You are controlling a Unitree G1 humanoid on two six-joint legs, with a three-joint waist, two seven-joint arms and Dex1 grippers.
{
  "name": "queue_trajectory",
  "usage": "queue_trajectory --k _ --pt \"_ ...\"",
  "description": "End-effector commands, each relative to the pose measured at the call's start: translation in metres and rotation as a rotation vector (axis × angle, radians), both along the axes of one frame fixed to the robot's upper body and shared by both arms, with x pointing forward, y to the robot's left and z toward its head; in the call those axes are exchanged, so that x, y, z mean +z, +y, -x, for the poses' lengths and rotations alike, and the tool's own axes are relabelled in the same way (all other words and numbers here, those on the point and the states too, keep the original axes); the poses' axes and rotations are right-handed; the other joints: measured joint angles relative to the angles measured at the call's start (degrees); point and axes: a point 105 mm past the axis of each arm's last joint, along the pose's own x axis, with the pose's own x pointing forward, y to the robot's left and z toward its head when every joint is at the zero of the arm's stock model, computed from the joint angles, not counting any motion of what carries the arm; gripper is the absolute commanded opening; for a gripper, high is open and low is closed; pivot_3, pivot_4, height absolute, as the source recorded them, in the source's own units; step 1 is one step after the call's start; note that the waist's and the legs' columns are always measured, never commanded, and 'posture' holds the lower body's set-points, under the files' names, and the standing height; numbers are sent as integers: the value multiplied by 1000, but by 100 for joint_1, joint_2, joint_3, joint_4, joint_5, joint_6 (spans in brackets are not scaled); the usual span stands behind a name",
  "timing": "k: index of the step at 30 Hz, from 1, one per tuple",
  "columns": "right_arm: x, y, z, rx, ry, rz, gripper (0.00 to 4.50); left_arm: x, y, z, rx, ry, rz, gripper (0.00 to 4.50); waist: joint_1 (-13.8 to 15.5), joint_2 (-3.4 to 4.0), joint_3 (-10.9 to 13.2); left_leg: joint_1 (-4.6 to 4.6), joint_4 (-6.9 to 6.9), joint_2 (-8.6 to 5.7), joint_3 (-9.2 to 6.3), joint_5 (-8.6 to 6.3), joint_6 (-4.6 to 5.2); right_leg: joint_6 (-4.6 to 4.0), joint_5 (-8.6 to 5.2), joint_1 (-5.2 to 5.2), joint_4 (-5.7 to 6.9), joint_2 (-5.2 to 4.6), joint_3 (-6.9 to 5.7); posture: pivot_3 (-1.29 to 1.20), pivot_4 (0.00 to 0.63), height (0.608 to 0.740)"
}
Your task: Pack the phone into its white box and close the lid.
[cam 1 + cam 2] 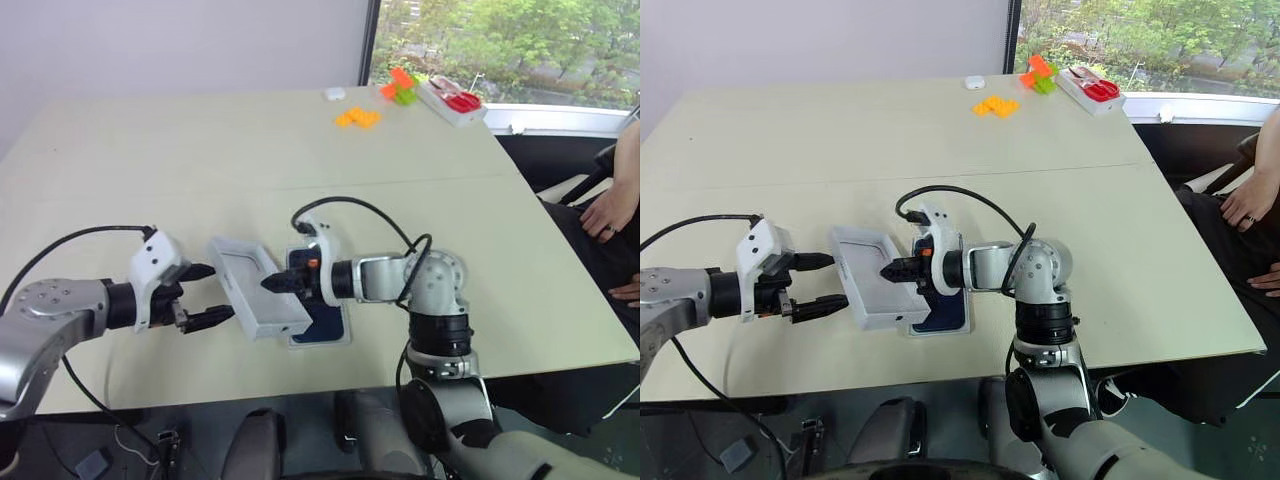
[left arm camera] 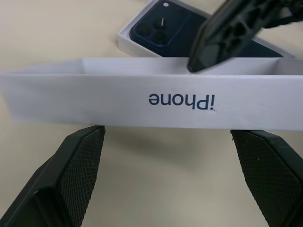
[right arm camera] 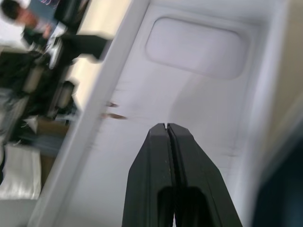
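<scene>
Near the table's [image 1: 120, 390] front edge, the left gripper [image 1: 205, 295] points toward the lid [image 1: 255, 285] with its two black fingers spread wide, spaced along one long side of the lid and holding nothing. The lid lies open side up, plain white inside, its side wall printed with the word "iPhone"; an oval recess shows in its inner floor in the right wrist view. The right gripper [image 1: 270, 284] reaches in from the other side with its fingers pressed tight together, the tip over the lid's inside; whether it touches the floor cannot be told. Just beside the lid, partly under the right wrist, the phone [image 1: 325, 325] lies in the white box [image 2: 124, 39], dark blue back up, the camera block in one corner. Well beyond, at the far edge, lie orange blocks [image 1: 357, 117], a small white object [image 1: 334, 94] and a red-and-white tray [image 1: 455, 101]. A person's hand [image 1: 605, 213] rests off to the right of the table
</scene>
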Motion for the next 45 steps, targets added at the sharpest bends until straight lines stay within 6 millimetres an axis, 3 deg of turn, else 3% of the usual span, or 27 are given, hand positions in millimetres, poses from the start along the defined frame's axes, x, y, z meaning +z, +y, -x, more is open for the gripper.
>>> queue_trajectory --k 1,4,8,14,22,25,30,34,42,45 --pt "27 43 18 82 25 -161 69 10 3 -7 4 -64 -23 4500 0 1 1 0 -2 1 0 0 0 0 0 0 0 2 -2 0 150 734" --pt "29 40 16 77 2 -144 69 10 -1 -12 7 -92 -11 4500 -14 3 2 0 -3 4 0 0 0 0 0 -2 1 3 -3 0 150 734" --pt "31 24 12 71 -179 2 69 10 1 -12 41 -83 13 4500 -56 3 2 0 -4 5 -2 0 0 1 0 -3 0 2 2 0 150 734" --pt "55 5 9 81 -358 -11 69 -1 15 -6 134 -56 36 4500 -120 3 2 -1 -5 8 -6 0 1 3 0 -1 -4 -7 2 0 150 734" --pt "72 -23 14 169 -640 2 69 1 -5 -8 120 -78 131 4500 -116 2 3 -5 -5 3 -4 0 0 22 -12 2 -13 -8 0 0 150 734" --pt "66 -37 23 252 -729 38 891 1 -9 -8 116 -74 138 4500 -116 1 3 -5 -6 -2 -2 -1 1 27 -15 3 -14 -6 0 0 150 734" --pt "59 -45 37 361 -748 26 3343 0 -12 -11 107 -69 143 4500 -138 -2 5 6 -6 1 0 -1 1 28 -16 4 -11 0 6 0 150 734" --pt "49 -36 56 459 -711 -24 3343 0 -14 -12 101 -69 143 4500 -122 -3 5 11 -6 2 -1 0 0 26 -16 5 -1 8 1 0 150 734" --pt "36 -15 60 480 -666 -70 3343 -1 -15 -12 99 -68 143 4500 -116 -3 5 9 -4 1 -2 0 0 26 -16 5 0 1 4 0 150 734" --pt "37 -11 60 483 -662 -91 2617 -2 -15 -12 101 -68 143 4500 -114 -4 4 9 -4 0 -3 0 0 25 -16 4 -2 -1 7 0 150 734"
